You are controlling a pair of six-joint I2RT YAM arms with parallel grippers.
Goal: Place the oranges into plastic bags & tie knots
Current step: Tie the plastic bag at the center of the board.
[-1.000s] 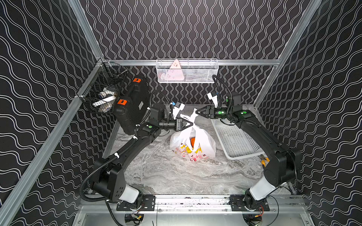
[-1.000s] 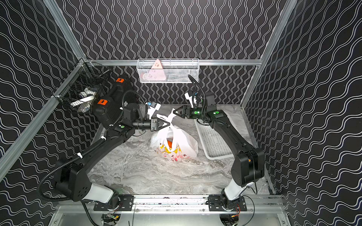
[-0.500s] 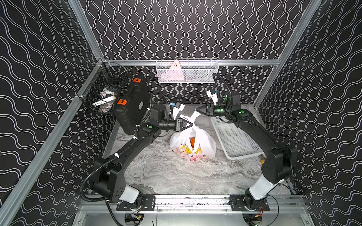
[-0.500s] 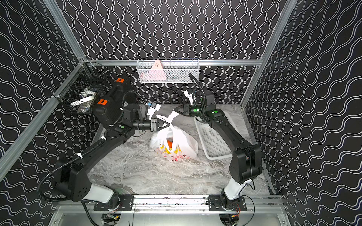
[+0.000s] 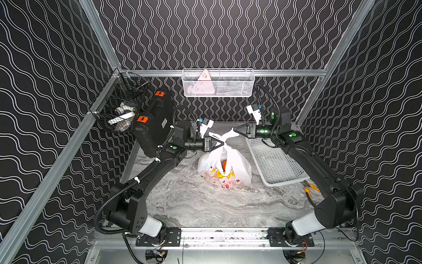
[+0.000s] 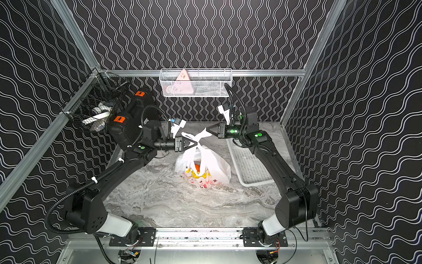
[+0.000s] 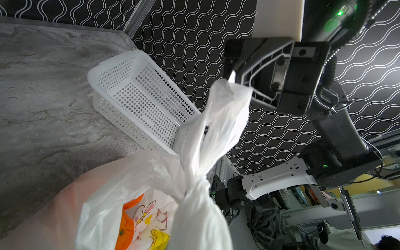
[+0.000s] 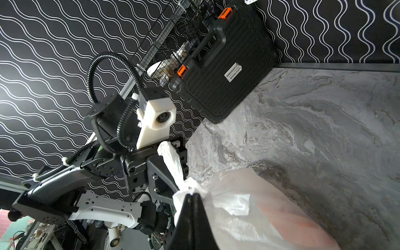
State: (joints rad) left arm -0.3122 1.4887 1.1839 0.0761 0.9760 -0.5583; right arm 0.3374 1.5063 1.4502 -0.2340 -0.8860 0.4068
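The plastic bag [image 5: 238, 169] sits on the desk [image 5: 194, 205] a little toward 1 o'clock of centre. It bulges and rests on its own base, with the cartoon print turned toward 6 o'clock. An orange [image 5: 225, 163] shows through a gap in the mouth; how many more lie inside cannot be told.

Above the mouth the two handle strips [image 5: 218, 152] rise, cross and twist round each other into a knot [image 7: 194, 184]. In the left wrist view the knot looks pinched tight at one spot, and the plastic fans out loose beyond it.

The left gripper [image 5: 222, 144] comes in level from 9 o'clock. Its jaws are closed on one strip just beside the crossing, and the right wrist view shows that strip's tail poking out past them. The right gripper [image 5: 235, 131] reaches in from 3 o'clock, slightly higher and nearer 12, with its jaws pressed together on the tip of the other strip.

The two holds face each other across the twist. That reads as a set-up for drawing the ends apart so the tie cinches down over the mouth, with the fruit's weight anchoring the bag. The film is thin, so an uneven pull could slip it free or tear it.

A white perforated basket [image 5: 274, 164] lies just beside the bag at 3 o'clock, under the right arm. No fruit shows in it, which suggests the loading is done. A black tool case [image 5: 155, 128] leans on the wall at 10 o'clock, well apart from the work.
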